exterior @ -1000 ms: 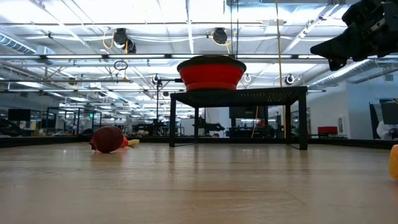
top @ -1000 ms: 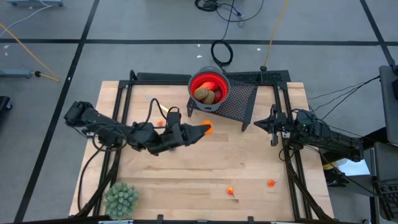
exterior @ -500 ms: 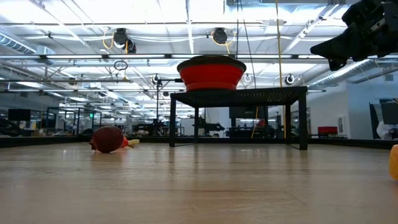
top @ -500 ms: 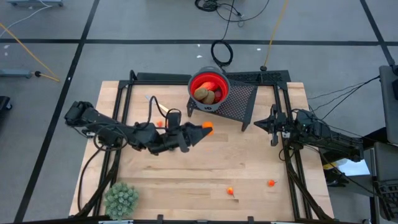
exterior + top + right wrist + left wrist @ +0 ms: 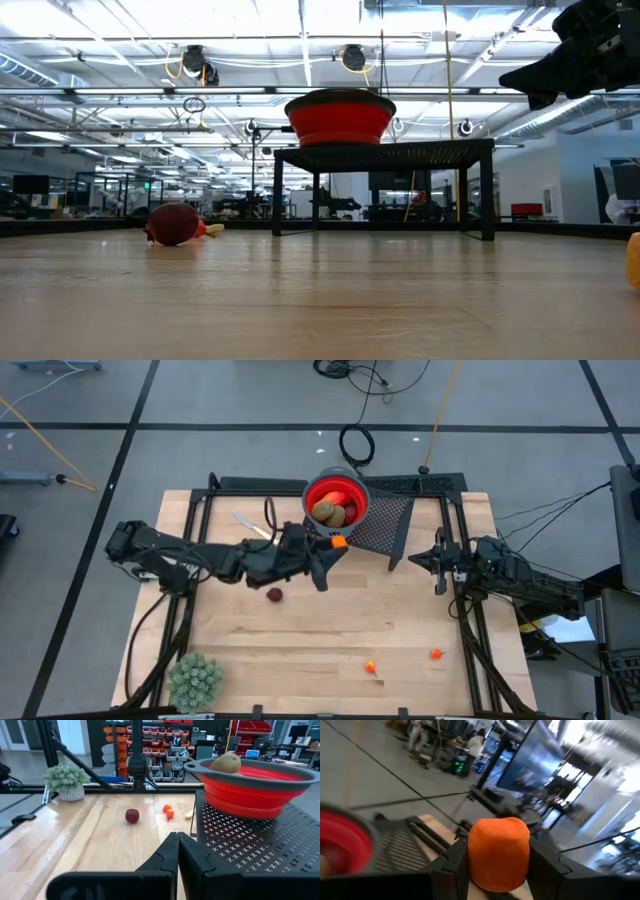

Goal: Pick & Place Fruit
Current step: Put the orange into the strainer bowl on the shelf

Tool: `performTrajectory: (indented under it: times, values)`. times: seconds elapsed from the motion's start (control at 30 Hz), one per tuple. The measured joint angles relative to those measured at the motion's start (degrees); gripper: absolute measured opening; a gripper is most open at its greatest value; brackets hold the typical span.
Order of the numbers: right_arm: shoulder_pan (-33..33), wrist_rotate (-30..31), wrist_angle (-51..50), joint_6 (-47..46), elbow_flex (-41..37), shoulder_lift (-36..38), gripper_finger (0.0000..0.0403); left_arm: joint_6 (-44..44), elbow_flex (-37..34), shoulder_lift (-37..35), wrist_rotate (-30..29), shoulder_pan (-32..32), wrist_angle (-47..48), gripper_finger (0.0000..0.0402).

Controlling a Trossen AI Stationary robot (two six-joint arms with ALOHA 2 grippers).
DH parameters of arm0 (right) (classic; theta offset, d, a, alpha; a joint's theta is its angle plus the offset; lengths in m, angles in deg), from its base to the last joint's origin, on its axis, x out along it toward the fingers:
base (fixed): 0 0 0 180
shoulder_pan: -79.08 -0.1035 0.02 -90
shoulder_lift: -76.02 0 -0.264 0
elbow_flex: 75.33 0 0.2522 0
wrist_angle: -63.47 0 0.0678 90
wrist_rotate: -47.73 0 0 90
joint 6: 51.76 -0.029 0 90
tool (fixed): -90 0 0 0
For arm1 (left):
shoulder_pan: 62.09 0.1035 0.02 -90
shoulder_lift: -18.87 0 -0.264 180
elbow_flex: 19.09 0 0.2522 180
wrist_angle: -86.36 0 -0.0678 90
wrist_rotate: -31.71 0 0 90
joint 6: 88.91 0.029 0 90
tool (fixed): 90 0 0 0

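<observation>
Two arms were over the wooden table (image 5: 330, 630), and both were mine. My left gripper (image 5: 334, 544) was clamped on an orange fruit piece (image 5: 500, 851), its fingers (image 5: 451, 862) pressed to either side of the piece, and it hung just beside the near rim of the red bowl (image 5: 337, 500). That bowl stood on a black mesh stand (image 5: 385, 525) at the back of the table, and two brown kiwi-like fruits (image 5: 331, 512) lay inside the bowl. A dark red round fruit (image 5: 274, 595) rested on the table in front of the bowl and to its left, apart from my left arm. Two tiny orange pieces (image 5: 371, 667) lay well in front of the bowl, near the table's front edge, with a gap between them. A small knife (image 5: 250, 525) lay on the table to the left of the bowl. A pale green spiky plant ball (image 5: 195, 679) sat far from the bowl, at the front left corner. My right gripper (image 5: 441, 565) waited to the right of the bowl, beside the stand, its fingers (image 5: 172, 855) pressed together on nothing.
</observation>
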Motion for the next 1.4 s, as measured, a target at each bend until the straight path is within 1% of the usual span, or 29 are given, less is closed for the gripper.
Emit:
performTrajectory:
  times: [0.23, 0.4, 0.5, 0.67, 0.83, 1.03, 1.17, 1.4]
  values:
    - [0.0, 0.02, 0.0, 0.03, 0.0, 0.0, 0.0, 10.79, 4.53, 0.0, 0.79, 5.81, 8.07, 0.0145]
    - [-0.01, 0.02, 0.01, 1.17, 0.0, 0.0, 0.0, 17.51, 5.81, 0.0, 5.66, 11.32, 10.4, 0.0145]
    - [-0.01, 0.02, 0.0, 1.13, 0.0, 0.0, 0.0, 20.14, 5.95, 0.0, 9.89, 15.12, 10.45, 0.0145]
    - [-0.01, 0.02, 0.0, 1.11, 0.0, 0.0, 0.0, 22.26, 5.95, 0.0, 15.99, 20.8, 11.86, 0.0145]
    - [0.0, 0.02, 0.0, 1.11, 0.0, 0.0, 0.0, 25.15, 5.95, 0.0, 20.34, 24.86, 12.16, 0.0145]
    - [-0.01, 0.09, 0.0, 1.09, 0.0, 0.01, 0.0, 26.22, 5.95, 0.0, 23.77, 28.83, 14.91, 0.0145]
    - [-0.02, 1.33, 0.02, 1.07, 0.0, 0.0, 0.0, 27.63, 5.95, 0.0, 26.02, 31.15, 15.98, 0.0145]
    - [0.0, 1.86, 0.02, 1.07, 0.0, 0.0, 0.0, 27.62, 5.97, 0.47, 29.19, 33.85, 16.45, 0.0145]
